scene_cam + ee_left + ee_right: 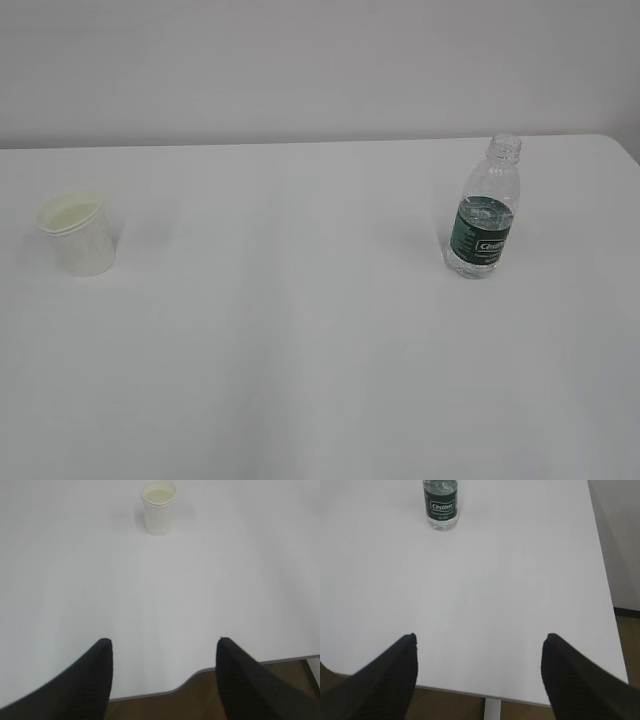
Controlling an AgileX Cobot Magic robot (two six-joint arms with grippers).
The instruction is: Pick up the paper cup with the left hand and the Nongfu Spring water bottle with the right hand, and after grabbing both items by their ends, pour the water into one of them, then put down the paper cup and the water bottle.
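Observation:
The white paper cup (77, 236) stands upright at the left of the white table (300, 330); the left wrist view has the cup (159, 507) far ahead at top centre. The C'estbon water bottle (484, 212), clear with a dark green label and no cap, stands upright at the right, and the bottle (440, 504) sits top left in the right wrist view, its top cut off. Some water lies in the bottle's lower part. My left gripper (164, 645) is open over the near table edge, nothing between its fingers. My right gripper (479, 640) is open too, wider, also empty. Neither arm appears in the exterior view.
The table's near edge (150, 694) has a curved notch below my left gripper, with brown floor (200, 700) beyond. The table's right edge (602, 570) runs close to my right gripper, and a white table leg (492, 710) shows beneath the front edge.

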